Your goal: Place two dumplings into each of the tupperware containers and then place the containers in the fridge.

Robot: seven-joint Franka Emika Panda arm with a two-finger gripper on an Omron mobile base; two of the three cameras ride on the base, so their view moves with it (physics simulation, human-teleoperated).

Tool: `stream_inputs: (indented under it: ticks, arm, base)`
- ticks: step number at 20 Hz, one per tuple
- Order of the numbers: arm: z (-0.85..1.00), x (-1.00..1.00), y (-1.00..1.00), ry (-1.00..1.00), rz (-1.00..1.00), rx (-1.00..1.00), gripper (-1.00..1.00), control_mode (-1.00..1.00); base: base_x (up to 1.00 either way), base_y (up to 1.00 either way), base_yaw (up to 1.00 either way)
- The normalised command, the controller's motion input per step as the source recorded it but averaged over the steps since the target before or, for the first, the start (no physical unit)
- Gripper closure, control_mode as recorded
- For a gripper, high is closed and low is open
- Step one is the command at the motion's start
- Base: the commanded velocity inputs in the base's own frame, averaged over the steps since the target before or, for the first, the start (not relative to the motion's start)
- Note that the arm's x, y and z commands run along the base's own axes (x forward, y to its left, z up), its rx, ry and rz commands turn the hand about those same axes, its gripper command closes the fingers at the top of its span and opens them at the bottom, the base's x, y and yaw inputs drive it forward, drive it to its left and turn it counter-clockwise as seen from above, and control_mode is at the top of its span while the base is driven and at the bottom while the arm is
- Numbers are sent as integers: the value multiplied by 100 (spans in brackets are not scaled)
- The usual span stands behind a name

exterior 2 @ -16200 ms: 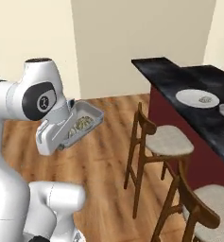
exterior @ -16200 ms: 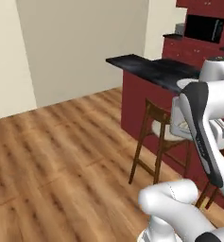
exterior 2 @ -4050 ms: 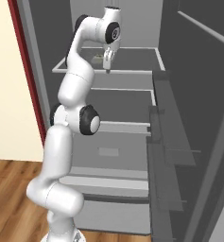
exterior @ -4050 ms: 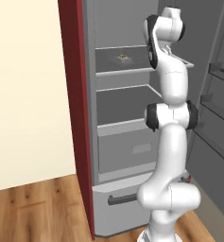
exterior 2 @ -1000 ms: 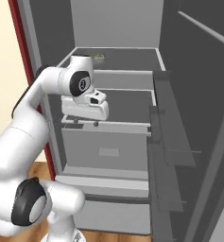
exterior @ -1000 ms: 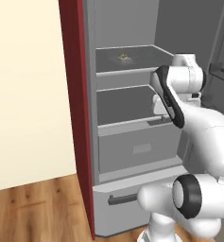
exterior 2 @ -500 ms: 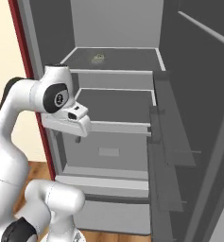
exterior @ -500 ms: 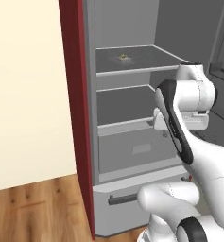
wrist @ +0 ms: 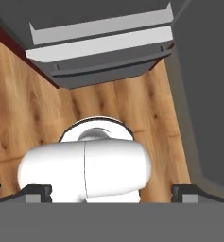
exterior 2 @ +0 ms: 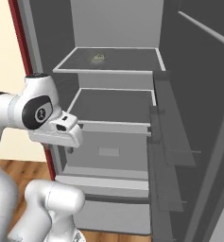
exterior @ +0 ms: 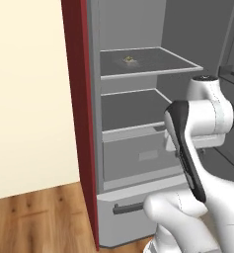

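The fridge [exterior: 131, 29] stands open with grey shelves and a lower drawer. On its top shelf lie the dumplings [exterior: 130, 60] [exterior 2: 99, 58], a small pale lump; the tupperware container around them is too faint to outline. My gripper [exterior 2: 70, 148] hangs low in front of the fridge's left side, well below that shelf, and points down. In the hand view my gripper [wrist: 112, 191] is open, its fingertips [wrist: 38, 191] far apart with nothing between them. Past them lie the fridge's [wrist: 101, 45] drawer front and the wood floor.
A dark red cabinet panel [exterior: 78, 99] flanks the fridge on the left, beside a cream wall [exterior: 29, 99]. The open fridge door [exterior 2: 198, 94] with its door shelves [exterior 2: 172, 156] stands to the right. Wood floor [exterior: 39, 217] lies below; the drawer handle [exterior: 128, 208] sticks out low.
My arm has folded down and away from the fridge's shelves, so the hand now sits lower and nearer the base. The gripper stayed open and empty.
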Motion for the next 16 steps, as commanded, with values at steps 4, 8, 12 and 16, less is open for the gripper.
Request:
stream_inputs:
  ticks: [4, 8, 12, 16]
  arm:
    - [0, -1, 16, -1, 0, 0, -100, 100]
    - [0, 0, 0, 0, 0, 0, -100, 100]
    - [0, 0, 0, 0, 0, 0, -100, 100]
    - [0, 0, 0, 0, 0, 0, -100, 100]
  base:
    - [-24, 12, 0]
    - [-100, 5, 7]
    - [-100, 49, 49]
    - [-88, 67, 82]
